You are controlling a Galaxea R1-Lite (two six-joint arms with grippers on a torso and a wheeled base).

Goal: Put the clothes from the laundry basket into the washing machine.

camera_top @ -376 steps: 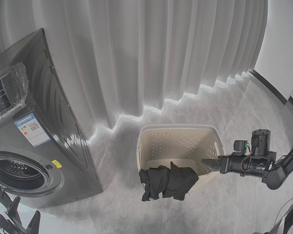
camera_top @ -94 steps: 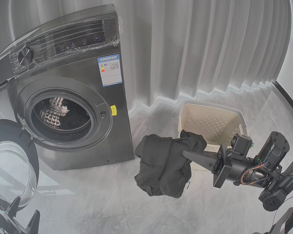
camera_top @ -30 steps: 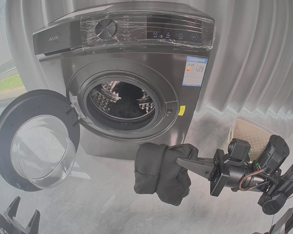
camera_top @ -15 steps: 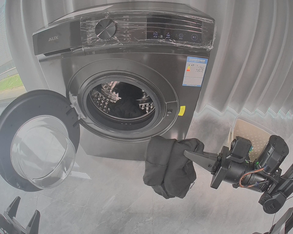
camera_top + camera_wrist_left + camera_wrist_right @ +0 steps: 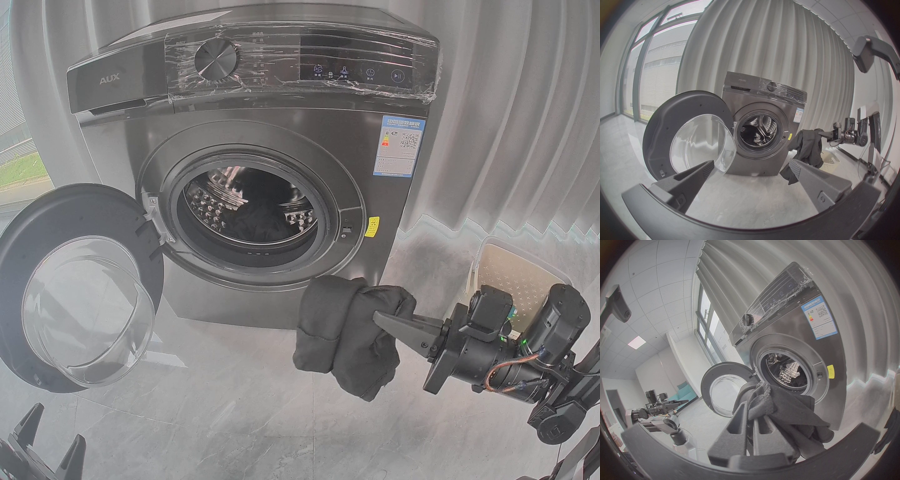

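My right gripper (image 5: 382, 320) is shut on a bunched black garment (image 5: 342, 334) that hangs above the floor, just below and right of the washing machine's (image 5: 250, 125) round opening. Its door (image 5: 75, 281) stands swung open to the left. A dark piece of clothing (image 5: 253, 215) lies inside the drum. The cream laundry basket (image 5: 509, 272) stands on the floor at the right, behind the right arm. In the right wrist view the fingers (image 5: 762, 430) pinch the garment (image 5: 787, 408) in front of the machine (image 5: 800, 333). My left gripper (image 5: 50, 440) is low at the left, open and holding nothing.
White curtains (image 5: 519, 125) hang behind the machine and the basket. Grey tiled floor (image 5: 219, 400) lies bare in front of the machine. The open door juts out on the left side. In the left wrist view, open fingers (image 5: 693, 178) frame the machine (image 5: 762, 125).
The view has turned from the basket to the machine since the earliest frames. Over the last second my right gripper carried the garment slightly up, closer to the opening.
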